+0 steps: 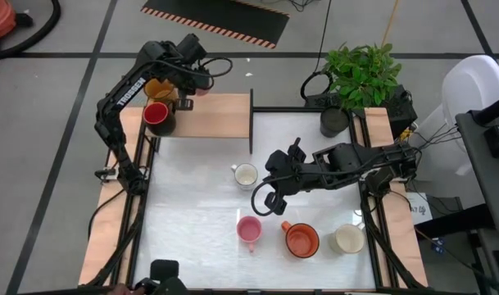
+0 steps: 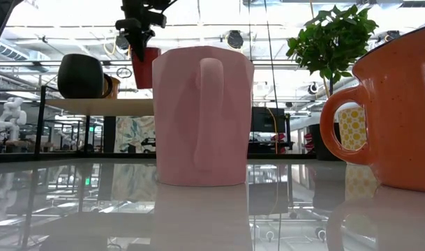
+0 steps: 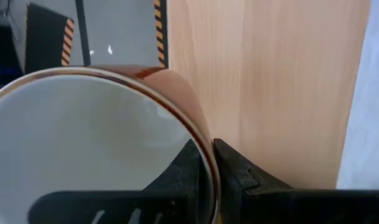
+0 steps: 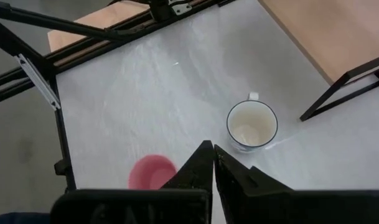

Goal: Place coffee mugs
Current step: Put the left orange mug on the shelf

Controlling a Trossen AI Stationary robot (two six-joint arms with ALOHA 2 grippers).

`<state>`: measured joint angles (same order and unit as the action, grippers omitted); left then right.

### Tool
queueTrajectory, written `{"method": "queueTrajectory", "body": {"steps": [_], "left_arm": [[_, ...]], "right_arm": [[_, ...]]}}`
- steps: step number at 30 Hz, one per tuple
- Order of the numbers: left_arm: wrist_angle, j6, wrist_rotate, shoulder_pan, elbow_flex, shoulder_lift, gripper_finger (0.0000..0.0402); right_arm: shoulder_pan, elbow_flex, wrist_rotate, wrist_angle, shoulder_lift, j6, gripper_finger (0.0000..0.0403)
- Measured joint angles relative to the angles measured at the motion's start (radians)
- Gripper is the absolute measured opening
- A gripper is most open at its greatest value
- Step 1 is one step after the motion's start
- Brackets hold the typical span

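Across the glossy white counter (image 1: pixel 200 229), smooth enough to mirror what stands on it, four round ceramic mugs stand apart with open room between them: a cream mug (image 1: pixel 348 239) near the right edge, a speckled orange mug (image 1: pixel 301 239) just beside it, a faceted pink mug (image 1: pixel 248 229) to its left, and a white mug (image 1: pixel 245 175) near the middle. Pale wood-grain shelf (image 1: pixel 212 115) on thin black legs runs along the far left edge; a dark round pot (image 2: pixel 80 75) stands on it. Leafy green plant (image 1: pixel 362 72) sits at the far right corner.

Left end effector (image 3: pixel 213 163) is over the shelf's left end, its fingers pinched narrow on the thin rim of a red mug (image 1: pixel 156 113), glossy red outside and white inside; an amber mug (image 1: pixel 157 88) sits to its left. Right end effector (image 4: pixel 213 163) hangs above the counter between the white and pink mugs, fingers pressed together and holding nothing
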<state>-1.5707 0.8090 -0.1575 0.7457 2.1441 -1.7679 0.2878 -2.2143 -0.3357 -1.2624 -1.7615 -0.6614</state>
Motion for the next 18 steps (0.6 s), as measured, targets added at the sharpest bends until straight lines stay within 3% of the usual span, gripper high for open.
{"method": "queueTrajectory", "body": {"steps": [8,13,18], "left_arm": [[0.003,-0.036,0.009,0.018,-0.006,0.000,0.0025],[-0.001,-0.053,0.033,0.020,-0.107,0.001,0.0025],[-0.002,-0.053,-0.056,-0.005,-0.189,0.008,0.0025]], "right_arm": [[0.000,0.000,0.001,-0.014,0.007,0.019,0.0000],[0.000,0.000,0.001,-0.014,0.013,0.026,0.0000],[0.000,0.000,0.000,-0.018,0.026,0.019,0.0000]]}}
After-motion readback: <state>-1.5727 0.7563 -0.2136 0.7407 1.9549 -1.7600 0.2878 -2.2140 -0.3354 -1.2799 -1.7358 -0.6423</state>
